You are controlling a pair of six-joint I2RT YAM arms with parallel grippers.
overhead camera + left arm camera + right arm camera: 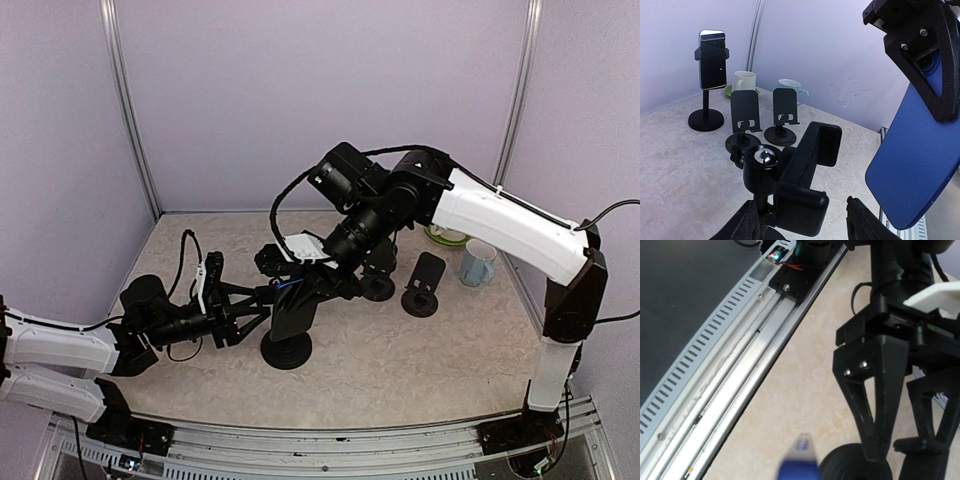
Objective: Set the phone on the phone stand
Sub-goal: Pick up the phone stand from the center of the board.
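Cream mug on green saucer, pale blue mug beside it, contents hidden, blue phone tilted, plain back showing, pinched in the closed right gripper near the black clamp stand, left gripper spread astride it.

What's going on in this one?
The right gripper is shut on a blue phone, holding it tilted just above and beside the empty clamp stand. The left gripper straddles the clamp head of that stand with its fingers apart, and a gap shows on one side. The phone is not yet in the stand.
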